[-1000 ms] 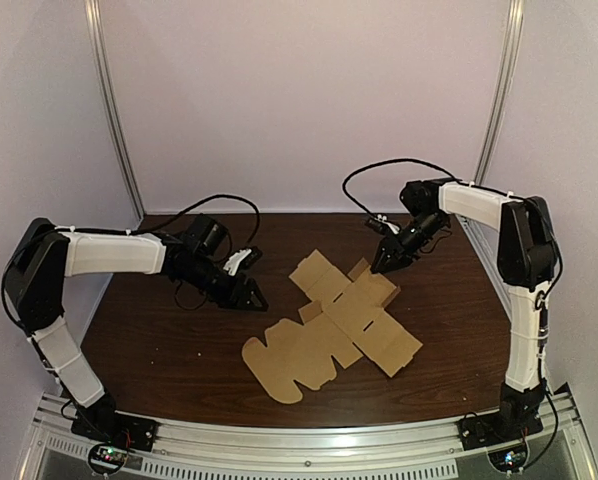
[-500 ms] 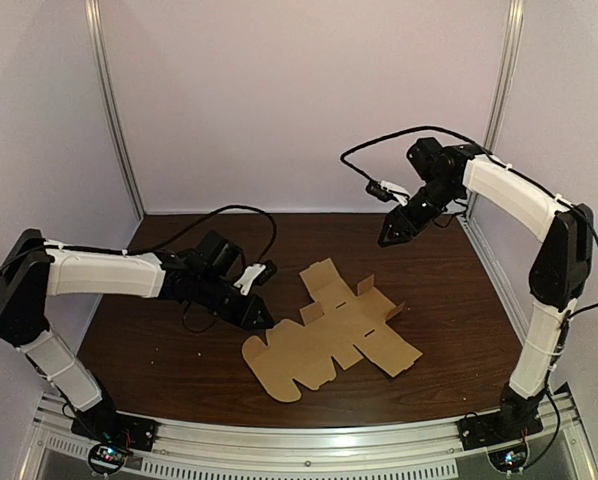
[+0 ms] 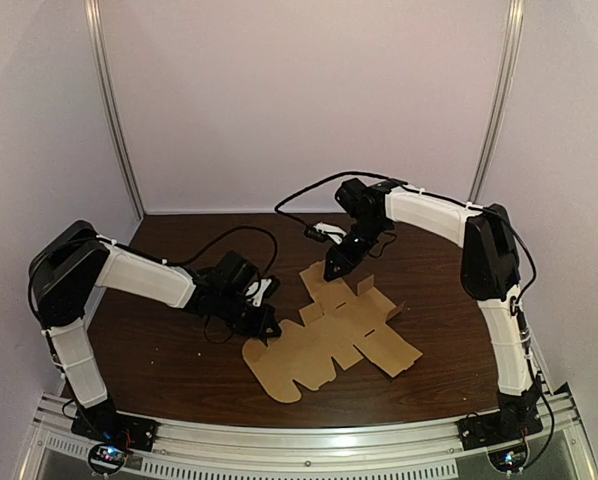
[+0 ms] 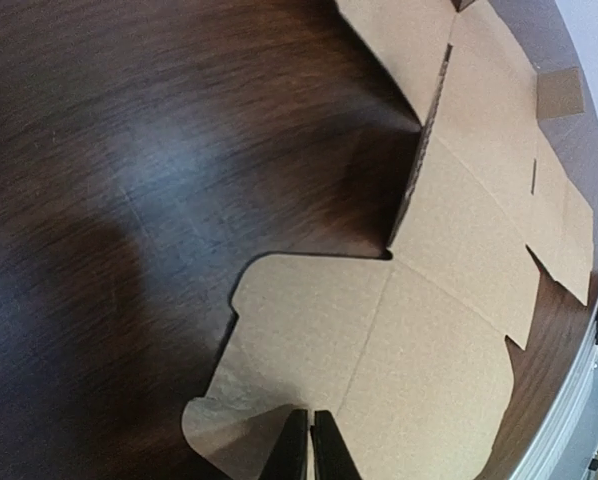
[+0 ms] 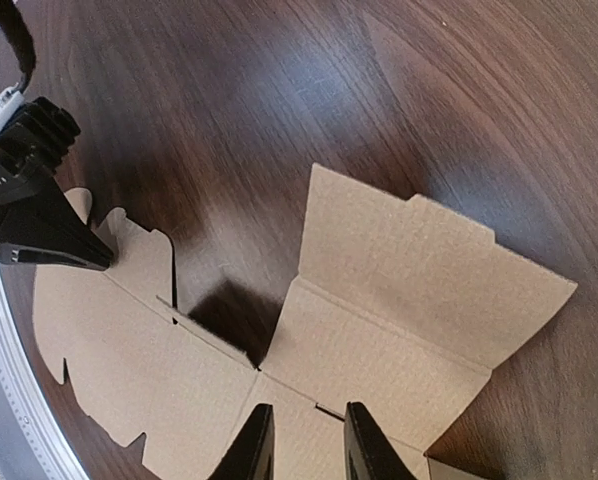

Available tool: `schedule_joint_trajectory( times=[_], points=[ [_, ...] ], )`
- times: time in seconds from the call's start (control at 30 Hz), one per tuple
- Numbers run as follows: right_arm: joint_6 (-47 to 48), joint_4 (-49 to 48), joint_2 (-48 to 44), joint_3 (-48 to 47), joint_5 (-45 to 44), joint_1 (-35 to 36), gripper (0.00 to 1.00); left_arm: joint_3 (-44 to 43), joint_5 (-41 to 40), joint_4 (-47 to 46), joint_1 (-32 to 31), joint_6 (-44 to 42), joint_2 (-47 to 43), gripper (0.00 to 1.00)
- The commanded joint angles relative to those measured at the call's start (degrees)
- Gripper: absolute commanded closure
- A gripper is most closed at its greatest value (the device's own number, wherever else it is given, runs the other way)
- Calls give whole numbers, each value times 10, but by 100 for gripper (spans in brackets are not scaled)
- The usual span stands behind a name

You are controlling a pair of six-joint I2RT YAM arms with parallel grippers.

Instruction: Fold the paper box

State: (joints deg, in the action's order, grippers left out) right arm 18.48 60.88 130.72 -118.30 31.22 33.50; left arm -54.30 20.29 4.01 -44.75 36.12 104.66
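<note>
From above, we count one paper box (image 3: 331,338), an unfolded cardboard blank lying flat on the dark worktop (image 3: 149,350), and two arms, each with one end effector. The blank sits toward 5 o'clock of the worktop's middle. The left end effector (image 3: 267,327) is low at the blank's 9 o'clock edge. The right end effector (image 3: 334,272) is at the blank's 12 o'clock flap.

On the left wrist camera we see one pair of fingers at 6 o'clock, drawn almost together with only a sliver between them. This left end effector (image 4: 309,452) has its tips over the rounded flap of the paper box (image 4: 459,250). We cannot tell whether they pinch the card or only touch it.

On the right wrist camera, again at 6 o'clock, the right end effector (image 5: 304,442) has its two fingers parted by a narrow gap, with cardboard showing between them and nothing held. The paper box (image 5: 399,290) spreads beneath it. At 9 o'clock the left end effector (image 5: 91,255) meets the blank's notched edge.
</note>
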Motion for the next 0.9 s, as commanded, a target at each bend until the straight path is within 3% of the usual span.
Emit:
schedule_joint_trajectory(
  times=[0.0, 0.3, 0.63, 0.87],
  points=[
    [-29, -25, 20, -24, 22, 14, 74, 11, -28, -30, -2, 25, 30, 94],
    [-31, -24, 47, -15, 54, 41, 73, 17, -52, -21, -3, 30, 45, 98],
    [-18, -24, 10, 48, 75, 49, 75, 23, -55, -36, -3, 40, 55, 100],
    [-43, -53, 17, 31, 72, 49, 80, 26, -51, -37, -3, 42, 61, 100]
  ],
)
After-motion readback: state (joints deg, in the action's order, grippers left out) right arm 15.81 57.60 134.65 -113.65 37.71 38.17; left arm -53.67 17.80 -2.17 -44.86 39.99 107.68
